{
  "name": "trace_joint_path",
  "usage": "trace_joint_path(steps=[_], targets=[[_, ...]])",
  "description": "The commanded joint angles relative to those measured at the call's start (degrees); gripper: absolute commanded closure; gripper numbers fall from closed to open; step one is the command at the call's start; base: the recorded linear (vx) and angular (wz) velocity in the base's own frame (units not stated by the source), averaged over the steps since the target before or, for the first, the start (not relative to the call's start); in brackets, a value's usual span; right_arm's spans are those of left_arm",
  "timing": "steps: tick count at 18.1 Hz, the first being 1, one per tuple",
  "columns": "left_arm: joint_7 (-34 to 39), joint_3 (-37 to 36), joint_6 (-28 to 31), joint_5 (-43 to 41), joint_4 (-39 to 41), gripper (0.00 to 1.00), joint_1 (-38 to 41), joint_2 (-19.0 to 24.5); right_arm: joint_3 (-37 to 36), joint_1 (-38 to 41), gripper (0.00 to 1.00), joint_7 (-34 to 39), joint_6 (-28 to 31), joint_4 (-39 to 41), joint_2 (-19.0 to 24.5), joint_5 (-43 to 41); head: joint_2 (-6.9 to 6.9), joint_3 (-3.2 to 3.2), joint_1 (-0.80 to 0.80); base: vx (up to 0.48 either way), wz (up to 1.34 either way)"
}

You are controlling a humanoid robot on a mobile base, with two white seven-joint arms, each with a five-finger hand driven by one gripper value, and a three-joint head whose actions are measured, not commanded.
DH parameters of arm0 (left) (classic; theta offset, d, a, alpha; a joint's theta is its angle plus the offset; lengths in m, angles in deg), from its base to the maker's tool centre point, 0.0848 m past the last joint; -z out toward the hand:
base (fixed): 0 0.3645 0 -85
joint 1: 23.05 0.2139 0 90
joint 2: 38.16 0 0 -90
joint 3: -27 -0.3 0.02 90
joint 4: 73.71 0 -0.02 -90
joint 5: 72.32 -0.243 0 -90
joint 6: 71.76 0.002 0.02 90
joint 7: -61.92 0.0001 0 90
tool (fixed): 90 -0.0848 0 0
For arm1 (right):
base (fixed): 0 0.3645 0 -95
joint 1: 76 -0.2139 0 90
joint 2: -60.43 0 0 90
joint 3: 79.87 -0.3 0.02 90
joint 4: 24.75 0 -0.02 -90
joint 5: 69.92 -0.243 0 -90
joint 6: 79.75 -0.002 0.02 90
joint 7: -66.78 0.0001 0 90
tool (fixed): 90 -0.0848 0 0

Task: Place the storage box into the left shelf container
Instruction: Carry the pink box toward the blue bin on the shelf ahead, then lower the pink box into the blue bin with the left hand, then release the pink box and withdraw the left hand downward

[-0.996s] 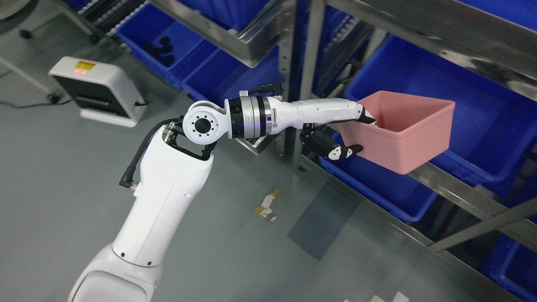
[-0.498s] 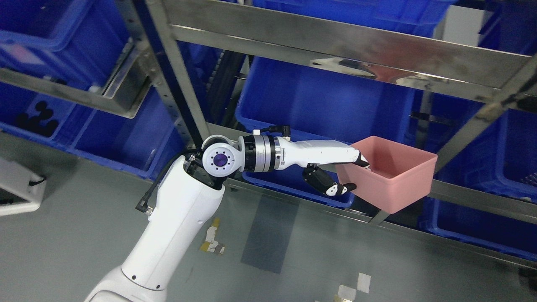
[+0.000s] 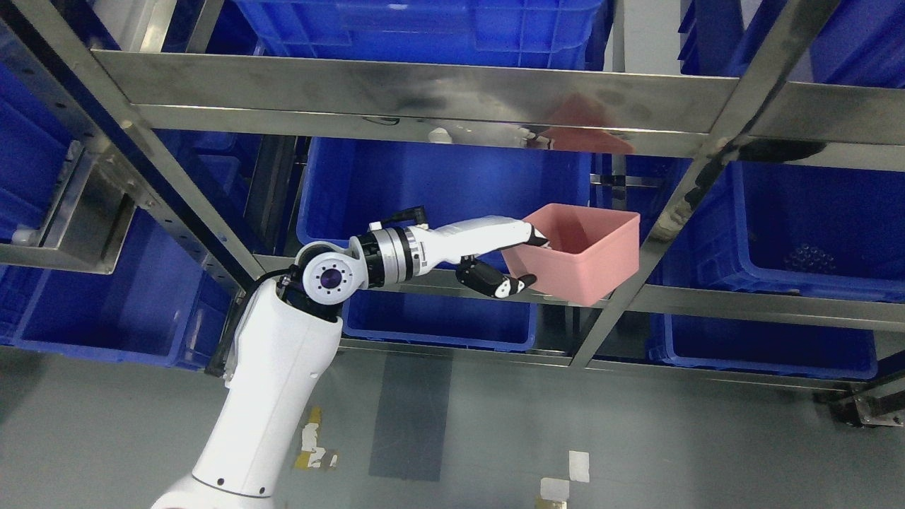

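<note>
Left hand [image 3: 510, 267] pinching near wall of pink plastic storage box [image 3: 583, 254]; big blue plastic bin [image 3: 396, 187] just behind hand, slightly left.

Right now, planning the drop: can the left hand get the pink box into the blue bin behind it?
Probably yes: the left hand holds the pink box at the blue bin's open front, under the crossbar, nothing between.

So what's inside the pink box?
Nothing shows inside the pink box: bare walls. The near wall hides its floor. The left robot hand grips its edge.
</note>
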Motion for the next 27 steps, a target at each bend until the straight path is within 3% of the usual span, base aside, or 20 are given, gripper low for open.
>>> trace_joint_path(steps=[1,8,10,11,17,18,21,24,27], targets=[[0.76,18.73,-0.20,-2.76,-9.76,0.93,0.79,1.01,-0.18,-0.36,0.00,-0.06,0.01,1.00,-1.00,-0.09,0.00,0.00,0.00,0.028,-0.15],[1.90,20.77,-0.20,-2.85,-18.02,0.85,0.79,1.01,-0.18,-0.36,0.00,-0.06,0.01,1.00,-1.00,-0.09,0.00,0.00,0.00,0.006,-0.03],[5.48,19.02,-0.20,-3.03,-18.21,0.63,0.79,1.01,-0.18,-0.36,0.00,0.03,0.01,1.00,-1.00,-0.09,-0.01,0.00,0.00,-0.007,0.04],[8.55,17.79,-0.20,-3.03,-18.21,0.58,0.79,1.01,-0.18,-0.36,0.00,0.03,0.01,1.00,-1.00,-0.09,-0.01,0.00,0.00,-0.006,0.03],[13.92,17.51,0.33,-2.59,-22.59,0.56,-4.13,1.01,-0.18,-0.36,0.00,0.03,0.01,1.00,-1.00,-0.09,-0.01,0.00,0.00,-0.001,0.00],[16.73,17.34,0.33,-2.59,-23.99,0.50,-4.92,1.01,-0.18,-0.36,0.00,-0.06,0.01,1.00,-1.00,-0.09,-0.01,0.00,0.00,0.000,0.00],[17.90,17.25,0.33,-2.41,-26.37,0.48,-5.63,1.01,-0.18,-0.36,0.00,-0.06,0.01,1.00,-1.00,-0.09,-0.01,0.00,0.00,0.000,0.00],[17.99,14.88,-0.10,-0.93,-26.29,0.13,-5.19,1.01,-0.18,-0.36,0.00,-0.06,0.01,1.00,-1.00,-0.09,-0.01,0.00,0.00,0.000,0.00],[17.90,13.91,-0.11,10.81,-22.54,0.01,-1.86,1.01,-0.18,-0.36,0.00,-0.06,0.01,1.00,-1.00,-0.09,-0.01,0.00,0.00,0.000,0.00]])
